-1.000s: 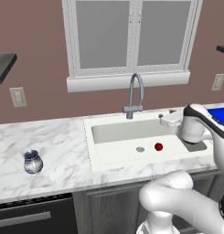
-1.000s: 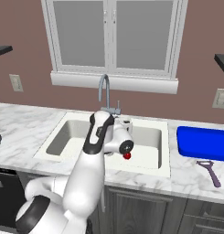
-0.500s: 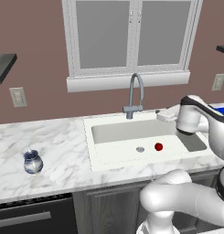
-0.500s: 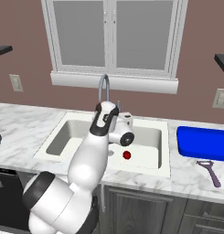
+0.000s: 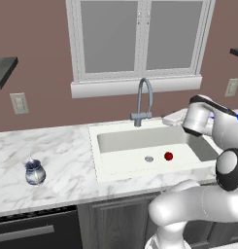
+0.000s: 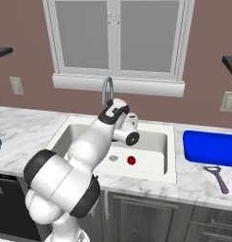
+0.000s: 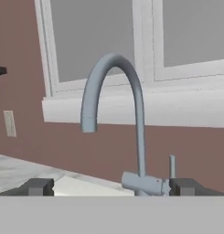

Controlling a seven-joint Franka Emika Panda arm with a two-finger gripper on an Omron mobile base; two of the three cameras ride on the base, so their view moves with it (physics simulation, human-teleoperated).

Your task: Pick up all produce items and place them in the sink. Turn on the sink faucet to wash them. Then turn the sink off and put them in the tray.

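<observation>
Now the tool [image 7: 111,187] stands fully open and empty, its dark tips framing the base of the tall grey gooseneck faucet [image 7: 136,151]; likely lined up for the small side lever [image 7: 172,167]. Small glossy red fruit [image 5: 168,156] lies in the white rectangular sink [image 5: 115,141], right of the drain, ready for washing. Bright blue tray [image 6: 209,149] waits on the marble tabletop [image 5: 62,155], far right. No readable labels anywhere.

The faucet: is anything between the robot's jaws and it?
Nothing visible. In the hand view the faucet stands straight ahead of the open gripper, its lever upright near the right-hand finger. The red fruit lies in the sink.
</observation>
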